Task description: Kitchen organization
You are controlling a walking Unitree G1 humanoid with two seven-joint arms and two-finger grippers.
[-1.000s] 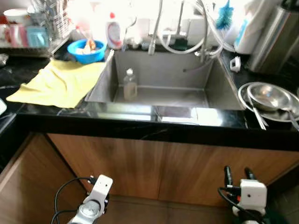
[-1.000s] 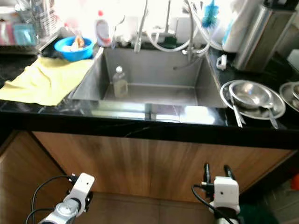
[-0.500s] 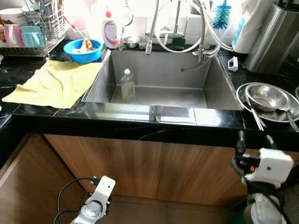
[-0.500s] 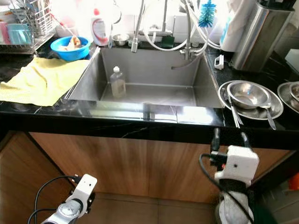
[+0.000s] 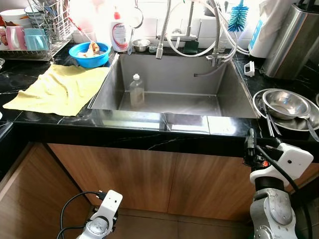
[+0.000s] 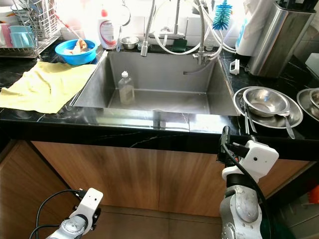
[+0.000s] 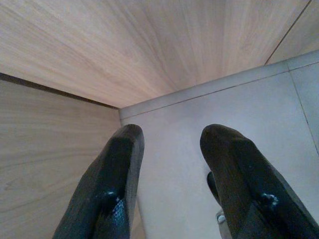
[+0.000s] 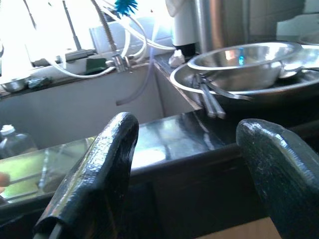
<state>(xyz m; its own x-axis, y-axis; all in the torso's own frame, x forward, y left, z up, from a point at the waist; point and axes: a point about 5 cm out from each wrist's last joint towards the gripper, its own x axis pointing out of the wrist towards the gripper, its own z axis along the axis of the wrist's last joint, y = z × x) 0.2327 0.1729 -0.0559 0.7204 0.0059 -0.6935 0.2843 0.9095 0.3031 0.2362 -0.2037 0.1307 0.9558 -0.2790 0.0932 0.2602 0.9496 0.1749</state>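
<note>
A steel sink [image 5: 172, 67] is set into the black counter [image 5: 149, 130], with a small clear bottle [image 5: 136, 90] standing upright in it. To its right, a steel bowl [image 5: 285, 102] rests on a steel plate [image 5: 305, 123] beside long metal utensils [image 5: 271, 124]. My right gripper [image 8: 189, 128] is open at the counter's front edge, just below and in front of that plate, and holds nothing. My left gripper [image 7: 169, 139] hangs low by the wooden cabinet doors [image 5: 149, 179], open and empty.
A yellow cloth [image 5: 57, 89] lies left of the sink. Behind it are a blue bowl [image 5: 90, 54], a dish soap bottle [image 5: 118, 34] and a dish rack [image 5: 35, 27]. A hose faucet [image 5: 160, 47], a blue brush [image 5: 238, 15] and a steel canister [image 5: 291, 40] stand at the back.
My right arm has risen from in front of the cabinet doors up to the counter's front edge below the plate. The left arm stays low. The view has shifted slightly.
</note>
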